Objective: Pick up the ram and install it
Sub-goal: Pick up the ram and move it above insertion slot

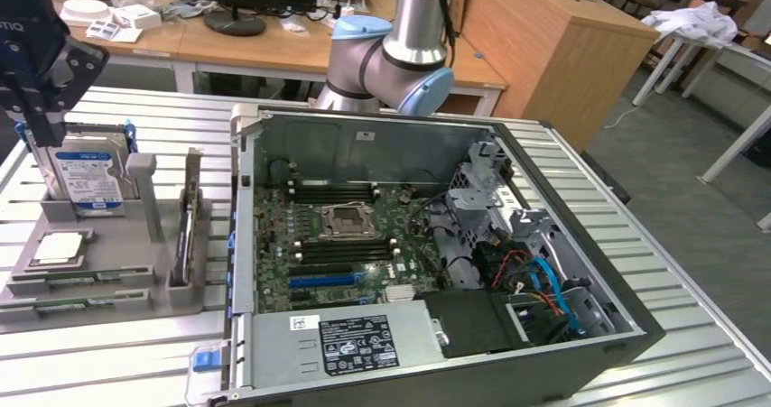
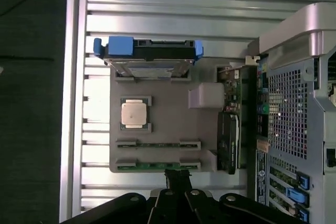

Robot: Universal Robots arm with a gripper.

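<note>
Two ram sticks [image 2: 152,166] lie along the tray [image 2: 168,124] edge below the end effector [image 2: 178,176], grip empty

My exterior camera looks down at a slant on the open case [image 1: 325,145]; my wrist camera faces straight down, nearer, over the grey tray [image 2: 168,121] both views share.

The ram [image 2: 157,166] is a long, thin green circuit-board stick standing on its long edge in the outermost slot of the grey holder [image 2: 168,119]. A second ram stick [image 2: 157,144] lies parallel to it, one slot further in.
</note>
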